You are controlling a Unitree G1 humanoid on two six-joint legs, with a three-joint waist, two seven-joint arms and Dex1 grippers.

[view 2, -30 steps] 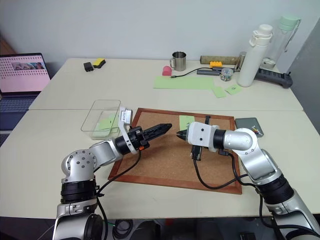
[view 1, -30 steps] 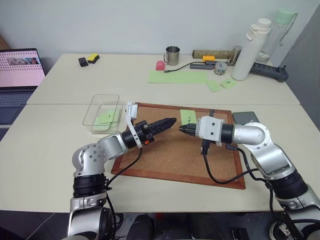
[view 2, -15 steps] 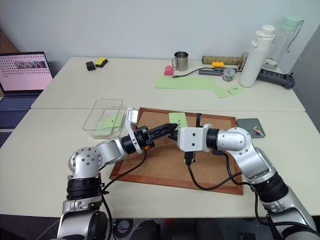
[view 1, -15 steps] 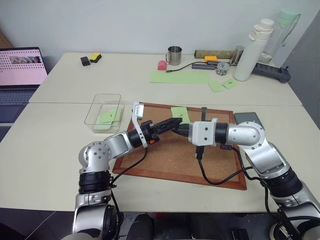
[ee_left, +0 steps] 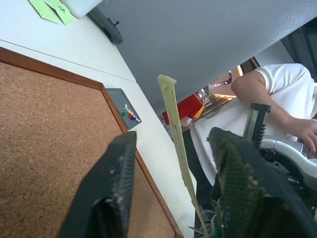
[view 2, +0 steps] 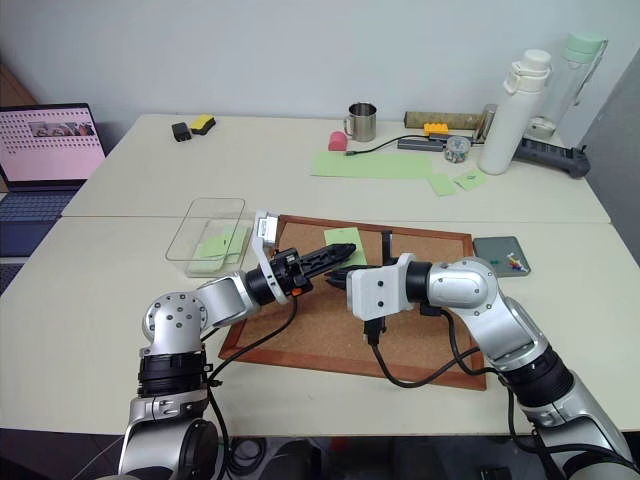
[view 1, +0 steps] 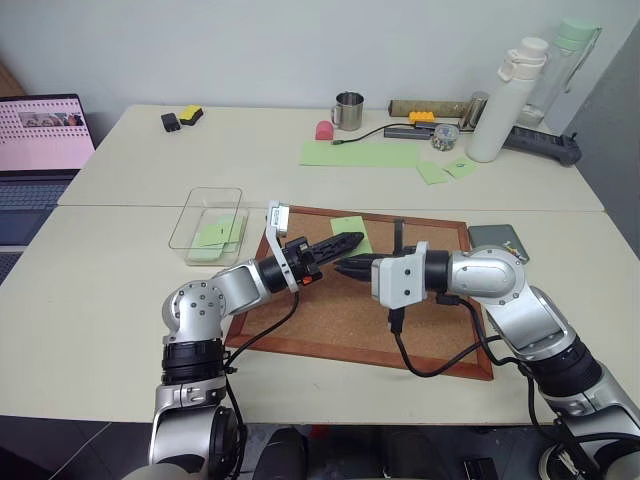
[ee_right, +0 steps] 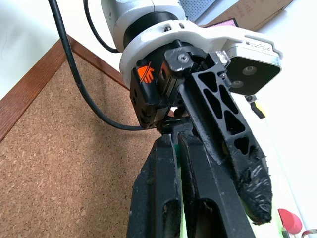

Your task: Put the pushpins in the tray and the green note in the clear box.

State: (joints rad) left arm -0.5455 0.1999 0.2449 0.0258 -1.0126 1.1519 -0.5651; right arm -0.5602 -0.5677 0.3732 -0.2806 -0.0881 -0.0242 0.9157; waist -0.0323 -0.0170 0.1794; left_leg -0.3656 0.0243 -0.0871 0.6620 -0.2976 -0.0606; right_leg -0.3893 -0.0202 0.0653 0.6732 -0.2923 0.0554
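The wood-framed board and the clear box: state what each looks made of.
Wood-framed board: speckled tan face, probably matte cork, inside a reddish-brown frame that looks like stained wood. Clear box: likely glossy plastic, since the table and green slips show through its walls.

The green note (view 2: 342,245), a small light green square, is lifted off the corkboard (view 2: 330,335) and stands edge-on between the fingers of the left pincer (ee_left: 173,193), pinched at its lower end by the shut right pincer (view 2: 337,279). The clear box (view 2: 198,222), shallow and transparent, sits on the desk (view 2: 90,290) beside the board's left edge. The dark grey tray (view 2: 503,252) lies just off the board's right corner, with several pushpins (view 2: 514,262) in it.
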